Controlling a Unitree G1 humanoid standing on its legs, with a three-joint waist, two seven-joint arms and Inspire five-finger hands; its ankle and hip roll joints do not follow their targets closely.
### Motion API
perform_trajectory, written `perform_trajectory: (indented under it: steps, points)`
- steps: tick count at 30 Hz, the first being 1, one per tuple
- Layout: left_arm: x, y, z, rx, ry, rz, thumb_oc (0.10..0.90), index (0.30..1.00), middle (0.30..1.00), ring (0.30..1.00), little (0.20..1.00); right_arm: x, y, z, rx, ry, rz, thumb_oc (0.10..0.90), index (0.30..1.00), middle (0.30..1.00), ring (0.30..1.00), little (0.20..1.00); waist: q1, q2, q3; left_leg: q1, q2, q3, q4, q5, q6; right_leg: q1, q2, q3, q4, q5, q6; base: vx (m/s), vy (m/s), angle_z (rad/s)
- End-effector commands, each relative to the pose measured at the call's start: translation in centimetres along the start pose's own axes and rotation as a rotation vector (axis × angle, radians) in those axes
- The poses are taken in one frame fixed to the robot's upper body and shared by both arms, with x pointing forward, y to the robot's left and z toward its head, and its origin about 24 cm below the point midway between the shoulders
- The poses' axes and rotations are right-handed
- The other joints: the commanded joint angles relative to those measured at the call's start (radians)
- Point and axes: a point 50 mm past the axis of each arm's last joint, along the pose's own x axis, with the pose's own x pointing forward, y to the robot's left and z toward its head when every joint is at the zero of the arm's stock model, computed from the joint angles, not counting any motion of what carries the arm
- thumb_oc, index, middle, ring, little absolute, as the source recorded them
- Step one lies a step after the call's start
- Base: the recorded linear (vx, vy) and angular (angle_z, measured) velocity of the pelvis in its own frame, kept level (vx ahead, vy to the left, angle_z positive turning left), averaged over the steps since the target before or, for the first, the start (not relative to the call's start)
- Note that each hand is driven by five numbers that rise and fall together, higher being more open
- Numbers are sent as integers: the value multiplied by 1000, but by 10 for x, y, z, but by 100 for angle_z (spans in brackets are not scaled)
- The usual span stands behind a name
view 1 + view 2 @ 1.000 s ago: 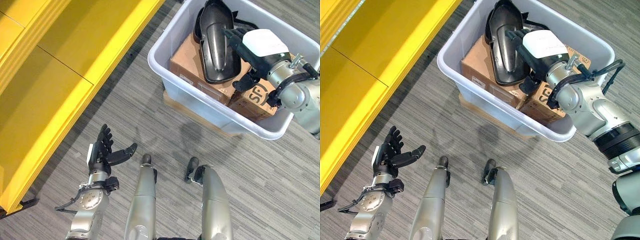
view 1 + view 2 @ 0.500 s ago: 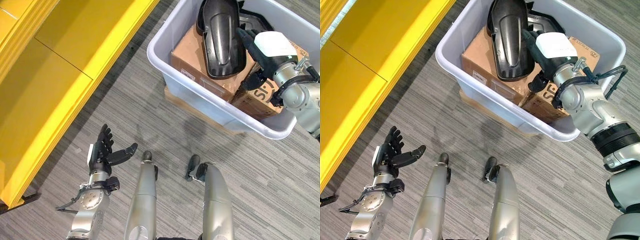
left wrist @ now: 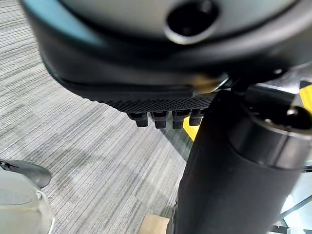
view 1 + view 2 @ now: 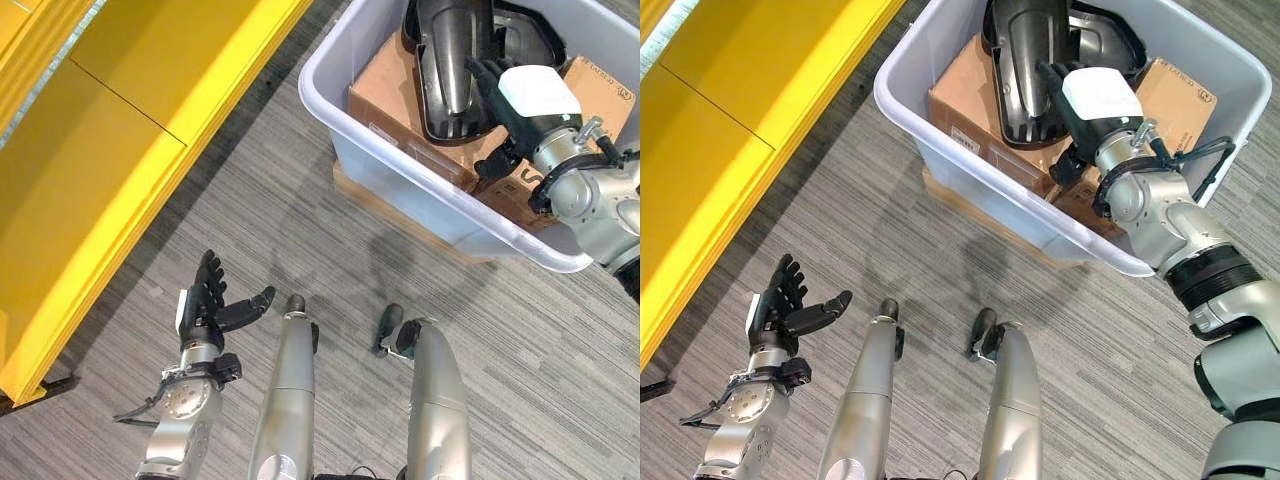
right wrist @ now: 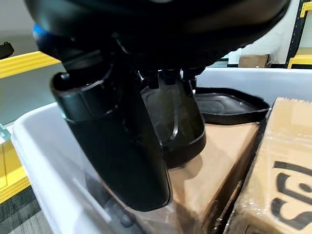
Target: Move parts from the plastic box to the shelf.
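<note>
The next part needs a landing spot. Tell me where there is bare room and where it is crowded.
Bare room: the broad yellow shelf, and the grey carpet between it and the plastic box. Crowded: inside the box, cardboard boxes fill the bottom, black parts lie on top, and the right hand reaches in. The left hand hangs open over carpet.

— What differs from a second ago?
— The right hand (image 4: 1080, 95) sits further down the black part (image 4: 1025, 60), its fingers now at the part's near rim.
— And the plastic box (image 4: 400, 180)?
— It lies higher in both eye views; the whole picture shifts, so the camera moves.
</note>
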Motion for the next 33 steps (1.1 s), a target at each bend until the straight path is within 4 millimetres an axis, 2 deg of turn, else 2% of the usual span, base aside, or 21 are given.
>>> perform_trajectory:
  steps: [1,12,23,33]
  points:
    - [1,6,34,-25,-181,20,900,1000,1000,1000,1000,15,-70,9,-70,-35,-255,900,1000,1000,1000,1000,7,-4,-10,133,44,-18,36,-190,65,23,-24,141,68,-172,103,0,0,0]
    - [3,10,38,-15,-198,42,900,1000,1000,1000,1000,18,-70,9,-78,-23,-247,900,1000,1000,1000,1000,23,-23,-5,89,29,-23,68,-202,70,-1,-33,139,78,-174,103,1,1,2]
    - [1,12,40,-35,-208,59,900,1000,1000,1000,1000,26,-83,9,-118,9,-274,900,1000,1000,1000,1000,25,-13,-5,30,14,-17,128,-214,68,-55,-30,154,122,-178,97,-1,3,-1]
    - [-1,11,40,-45,-211,69,900,1000,1000,1000,1000,26,-84,-8,-151,84,-272,900,1000,1000,1000,1000,23,0,-4,-32,4,-14,198,-228,66,-119,-22,173,182,-193,89,-1,-2,0]
